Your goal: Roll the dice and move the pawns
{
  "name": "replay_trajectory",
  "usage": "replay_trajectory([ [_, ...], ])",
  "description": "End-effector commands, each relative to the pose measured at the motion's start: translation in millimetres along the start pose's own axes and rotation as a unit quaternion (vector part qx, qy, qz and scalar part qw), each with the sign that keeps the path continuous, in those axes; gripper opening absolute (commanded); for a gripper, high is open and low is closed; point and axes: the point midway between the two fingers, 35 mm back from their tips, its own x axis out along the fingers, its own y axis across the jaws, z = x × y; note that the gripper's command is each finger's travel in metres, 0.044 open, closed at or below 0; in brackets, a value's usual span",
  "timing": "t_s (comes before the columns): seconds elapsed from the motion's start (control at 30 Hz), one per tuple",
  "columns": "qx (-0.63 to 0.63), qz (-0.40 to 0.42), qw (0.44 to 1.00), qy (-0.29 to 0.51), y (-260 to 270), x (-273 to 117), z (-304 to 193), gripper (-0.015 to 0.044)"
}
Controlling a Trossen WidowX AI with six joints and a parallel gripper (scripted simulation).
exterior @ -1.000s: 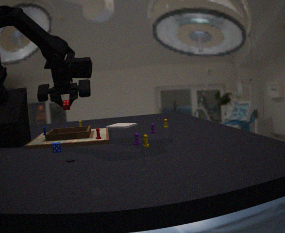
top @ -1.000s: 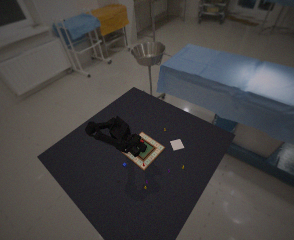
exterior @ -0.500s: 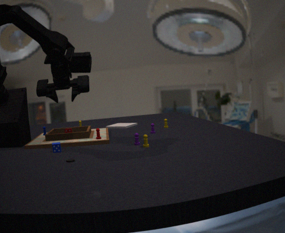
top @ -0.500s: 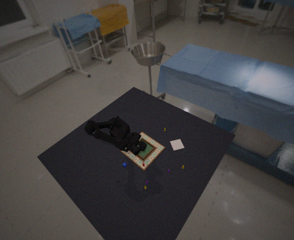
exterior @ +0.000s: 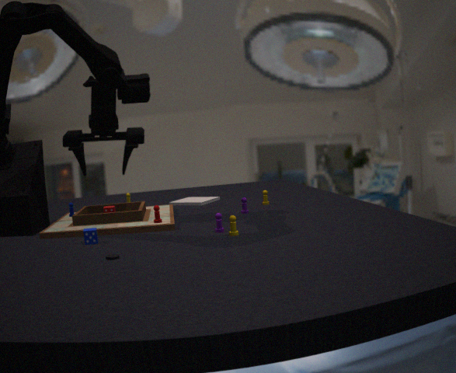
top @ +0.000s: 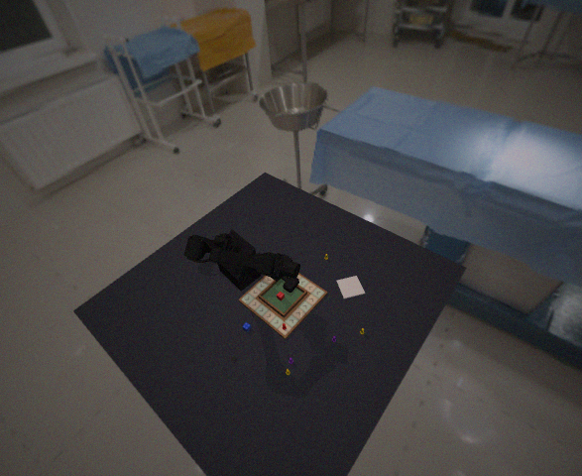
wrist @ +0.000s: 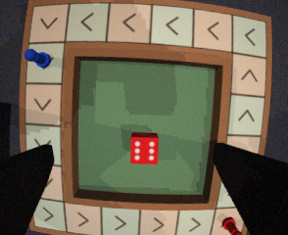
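The red die (top: pixel 280 296) (exterior: pixel 109 209) (wrist: pixel 144 150) is inside the tray (exterior: pixel 99 217) (wrist: pixel 149 199), and in the wrist view its upper face shows six dots. My gripper (exterior: pixel 104 174) (wrist: pixel 134 153) is open and empty, high above the tray. The blue die (top: pixel 246 326) (exterior: pixel 90 235) lies on the dark table beside the board (top: pixel 246 302) (exterior: pixel 99 231). The red pawn (top: pixel 284 326) (exterior: pixel 157 214) (wrist: pixel 231 225) stands on a corner square of the board. The blue pawn (exterior: pixel 71 210) (wrist: pixel 38 58) stands on the square just after the opposite corner; the arm hides it in the top view.
Yellow pawns (top: pixel 326 256) (top: pixel 362 331) (top: pixel 288 372) and purple pawns (top: pixel 333 339) (top: pixel 291 360) stand on the table beyond the board. A flat white square (top: pixel 350 287) (exterior: pixel 196 200) lies to one side. A small dark disc (exterior: pixel 112 256) lies near the blue die.
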Motion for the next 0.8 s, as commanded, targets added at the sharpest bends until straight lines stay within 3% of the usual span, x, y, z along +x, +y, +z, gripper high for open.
replay_trajectory([
  [0.0,0.006,-0.036,0.994,0.102,-4.8,2.2,2.6,0.0440],
  [0.13,-0.004,-0.018,0.998,0.063,-1.7,1.9,4.5,0.0440],
  [0.23,0.033,-0.022,0.997,0.059,-5.0,1.2,-5.0,0.0361],
  [0.37,0.196,-0.038,0.979,0.043,-15.3,-1.1,-49.9,0.0275],
  [0.5,0.394,-0.058,0.917,0.036,-16.9,-2.9,-111.9,0.0275],
  [0.67,0.614,-0.089,0.782,0.051,1.4,-5.1,-193.2,0.0275],
  [0.77,0.667,-0.099,0.736,0.057,10.5,-6.2,-215.0,0.0275],
])
